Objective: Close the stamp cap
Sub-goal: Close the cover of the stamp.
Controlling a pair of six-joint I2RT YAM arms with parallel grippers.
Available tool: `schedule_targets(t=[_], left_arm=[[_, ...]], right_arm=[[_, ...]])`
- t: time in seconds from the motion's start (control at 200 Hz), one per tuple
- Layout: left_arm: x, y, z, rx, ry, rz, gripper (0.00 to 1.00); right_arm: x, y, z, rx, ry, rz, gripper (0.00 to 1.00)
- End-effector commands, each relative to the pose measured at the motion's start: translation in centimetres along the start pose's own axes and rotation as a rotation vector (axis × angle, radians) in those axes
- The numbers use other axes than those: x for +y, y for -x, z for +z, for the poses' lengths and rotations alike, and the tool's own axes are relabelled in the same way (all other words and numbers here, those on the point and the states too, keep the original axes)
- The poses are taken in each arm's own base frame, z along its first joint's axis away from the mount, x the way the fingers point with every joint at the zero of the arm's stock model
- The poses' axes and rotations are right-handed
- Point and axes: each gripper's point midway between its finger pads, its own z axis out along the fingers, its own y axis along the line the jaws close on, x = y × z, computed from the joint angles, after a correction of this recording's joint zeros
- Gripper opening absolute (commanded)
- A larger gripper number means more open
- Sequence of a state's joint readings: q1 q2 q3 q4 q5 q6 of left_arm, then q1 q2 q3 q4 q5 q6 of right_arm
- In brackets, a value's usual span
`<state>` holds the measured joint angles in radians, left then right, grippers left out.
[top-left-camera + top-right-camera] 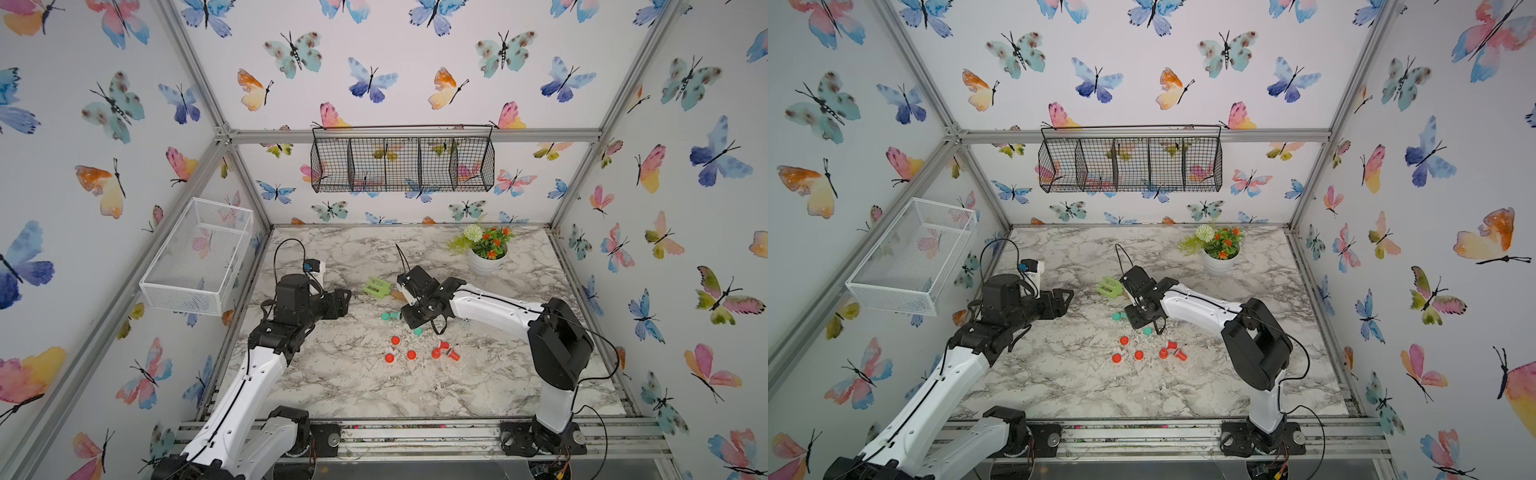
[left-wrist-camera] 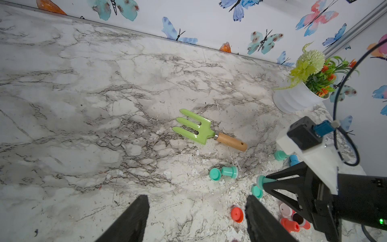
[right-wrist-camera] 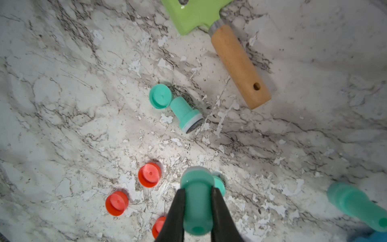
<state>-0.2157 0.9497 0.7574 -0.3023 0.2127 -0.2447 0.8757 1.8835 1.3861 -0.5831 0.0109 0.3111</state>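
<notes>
Right gripper (image 3: 198,191) clamped on a teal stamp (image 3: 196,209) (stem pinched), near a teal cap (image 3: 220,184); left gripper (image 2: 198,199) parted, empty.

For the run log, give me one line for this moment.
right gripper: shut on teal stamp | teal cap: on table, not fitted | left gripper: open, empty

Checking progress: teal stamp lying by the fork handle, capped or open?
Open. The stamp lies on its side, face bare; a teal cap rests loose at its handle end.
</notes>
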Motion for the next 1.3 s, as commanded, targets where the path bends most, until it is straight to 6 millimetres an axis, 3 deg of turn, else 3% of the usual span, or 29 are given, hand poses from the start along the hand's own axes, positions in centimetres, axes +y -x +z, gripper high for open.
schedule_targets(t=[0.0, 0.225, 0.676, 1.296], left_arm=[[-0.6, 0.4, 0.1, -0.007, -0.038, -0.007, 0.75], [-0.7, 0.2, 0.5, 0.002, -0.048, -0.008, 0.75], [-0.2, 0.4, 0.6, 0.001, -0.031, -0.012, 0.75], [0.1, 0.5, 0.5, -0.002, -0.032, -0.02, 0.75]], right_arm=[[-0.6, -1.4, 0.0, 0.078, -0.016, 0.057, 0.05], [-1.6, -2.6, 1.0, 0.141, -0.042, 0.071, 0.06], [-2.0, -3.0, 2.0, 0.174, -0.067, 0.054, 0.06], [-2.1, -4.1, 2.3, 0.217, -0.073, 0.046, 0.08]])
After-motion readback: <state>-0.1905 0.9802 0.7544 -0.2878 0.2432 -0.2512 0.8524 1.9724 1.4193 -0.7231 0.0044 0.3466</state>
